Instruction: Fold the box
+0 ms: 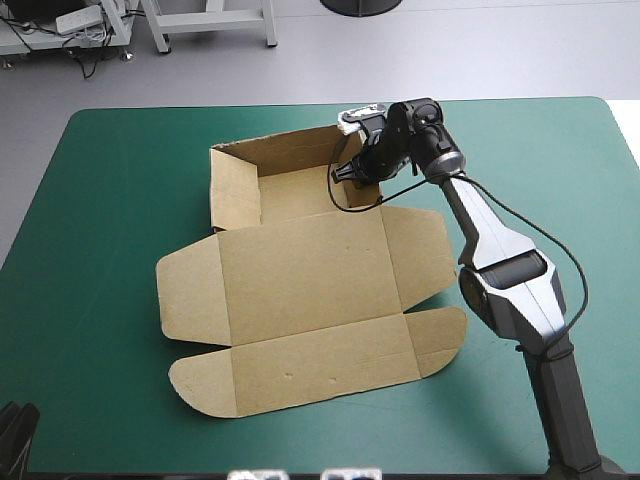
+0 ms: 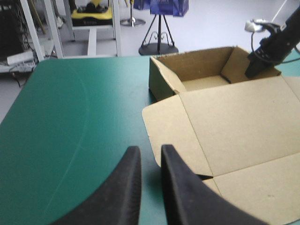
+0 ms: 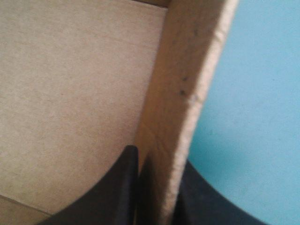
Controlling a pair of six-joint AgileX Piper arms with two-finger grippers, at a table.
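Note:
The brown box [image 1: 300, 280] lies in the middle of the table, its far part a tray with raised walls, its lid and side flaps flat toward the near edge. My right gripper [image 1: 355, 175] is at the tray's right wall. In the right wrist view it [image 3: 157, 157] is shut on that wall [image 3: 187, 84], one finger inside the tray and one outside. My left gripper [image 2: 148, 151] is shut on nothing and hovers over the teal-green cover, short of the box's left flap [image 2: 168, 126]. The left wrist view also shows the right gripper [image 2: 253, 70] at the tray wall.
The teal-green cover [image 1: 100, 200] lies bare on the left and along the near edge. The right arm [image 1: 500, 270] reaches across the table's right side, beside the box's right flap [image 1: 420, 250].

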